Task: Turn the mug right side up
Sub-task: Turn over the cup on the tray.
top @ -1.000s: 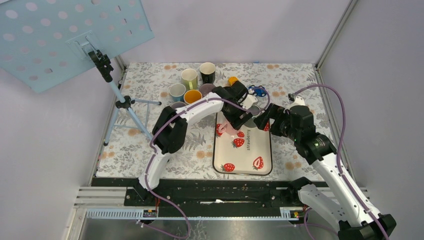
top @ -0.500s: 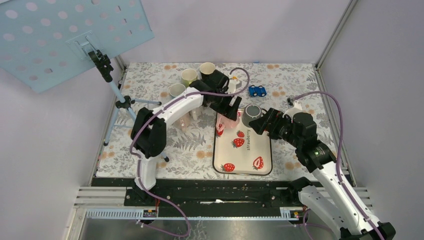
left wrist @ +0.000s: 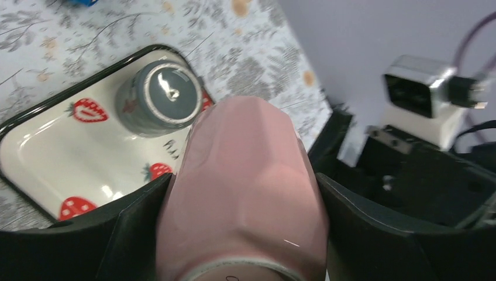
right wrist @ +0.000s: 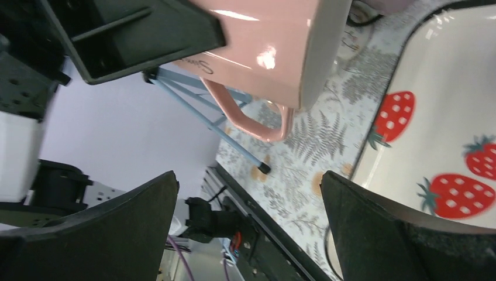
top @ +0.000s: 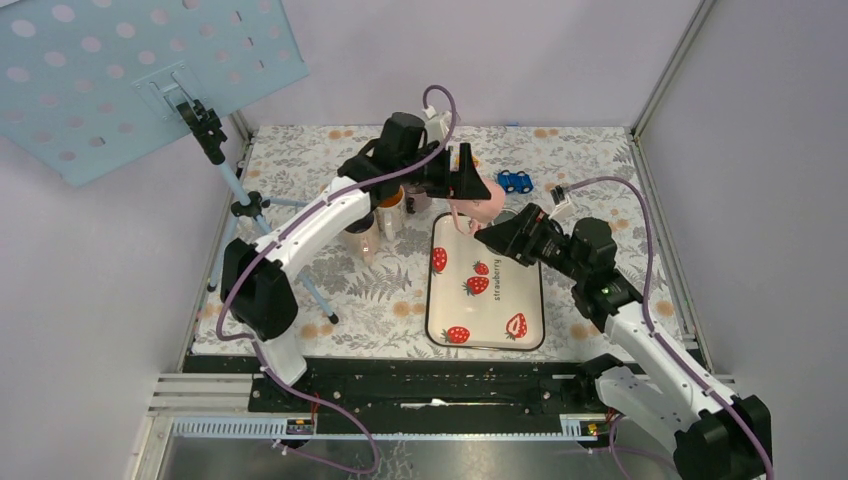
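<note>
Nearest, bolted at the edge of the flower-patterned counter (top: 390,300): two arms. Just beyond, one white tray (top: 430,310) printed with red strawberries, lying flat. Over its far end, the right gripper (top: 497,238), jaws spread wide and gripping nothing, hovering close below and beside the task's thing (no contact, as far as can be told).

Next, the pink mug (top: 482,205): glossy, with faceted walls, one loop handle (right wrist: 251,117) and a line of dark script on the side, too blurred to read. Held in the air above the tray's far end, lying on its side rather than standing, handle hanging down. Clamped across the body by the left gripper (top: 470,185), jaws set wide around it, one black finger (left wrist: 123,234) against each flank.

Seen clearly only from the left wrist: one grey mug (left wrist: 159,96) standing mouth down in the tray's far corner, flat base up. From above, mostly covered by the pink one. Shown best by the right wrist: the handle from below, and the script. Cannot tell from any view which end of the pink mug is the mouth.

Farther back, one blue toy car (top: 515,181) on the counter, apart from the tray. Under the left arm, a cluster of cups (top: 362,238), count unclear. At far left, one tripod (top: 240,205) carrying one blue perforated panel (top: 130,70).
</note>
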